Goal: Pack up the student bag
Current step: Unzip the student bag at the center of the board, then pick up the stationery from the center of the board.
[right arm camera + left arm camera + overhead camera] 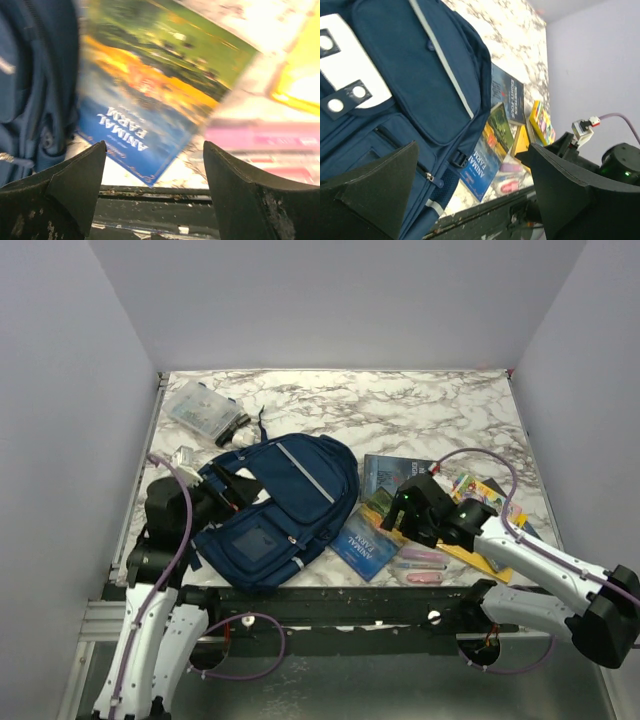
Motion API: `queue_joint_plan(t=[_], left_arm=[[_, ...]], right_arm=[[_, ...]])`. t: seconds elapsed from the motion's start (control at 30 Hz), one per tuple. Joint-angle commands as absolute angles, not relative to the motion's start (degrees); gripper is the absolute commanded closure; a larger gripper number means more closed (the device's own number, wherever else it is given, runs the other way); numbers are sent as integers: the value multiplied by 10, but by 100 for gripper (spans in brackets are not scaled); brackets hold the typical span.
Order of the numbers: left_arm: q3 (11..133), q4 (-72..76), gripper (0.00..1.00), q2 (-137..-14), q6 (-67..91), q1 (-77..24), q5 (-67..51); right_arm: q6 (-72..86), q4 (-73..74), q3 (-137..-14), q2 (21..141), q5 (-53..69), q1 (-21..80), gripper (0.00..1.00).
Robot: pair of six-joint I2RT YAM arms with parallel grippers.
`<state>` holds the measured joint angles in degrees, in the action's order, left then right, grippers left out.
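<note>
The navy-blue student bag (285, 502) lies flat on the left half of the table, front pocket up; it fills about the left half of the left wrist view (420, 75). My left gripper (230, 490) hovers over the bag's left side, open and empty (472, 150). My right gripper (398, 518) is open and empty, above the "Animal Farm" book (362, 545) lying just right of the bag. In the right wrist view the gripper (154, 150) is over the book's (140, 105) near corner, and the bag's edge (35, 75) shows at left.
A dark blue book (395, 477), a yellow booklet (470, 552), a colourful box (478, 490) and pink markers (422, 560) lie at the right. A small clear plastic box (203, 410) sits at the back left. The table's front rail (160, 200) is close below the right gripper.
</note>
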<state>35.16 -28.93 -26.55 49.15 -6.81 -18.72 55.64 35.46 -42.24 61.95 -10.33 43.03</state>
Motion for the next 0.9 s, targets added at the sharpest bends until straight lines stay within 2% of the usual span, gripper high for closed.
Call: queue_joint_plan(t=[0.0,0.17,0.37,0.57,0.87], left_arm=[[452,-281,7,-370,382,-65,-294],[552,-274,7,-483,373,-70,-367],[613,-249,7,-554,356,-135,-362],[601,-234,8,-580,323,-172,-331],[574,-207,9,-588,294,-176,-334]], right_arm=[[735,539,-409,581,-203,428,19],[862,648,-371,528,-206,427,27],[934,711,-363,480,-200,427,28],[1008,746,-365,491,-206,427,32],[1034,750,-387,583,-212,427,41]])
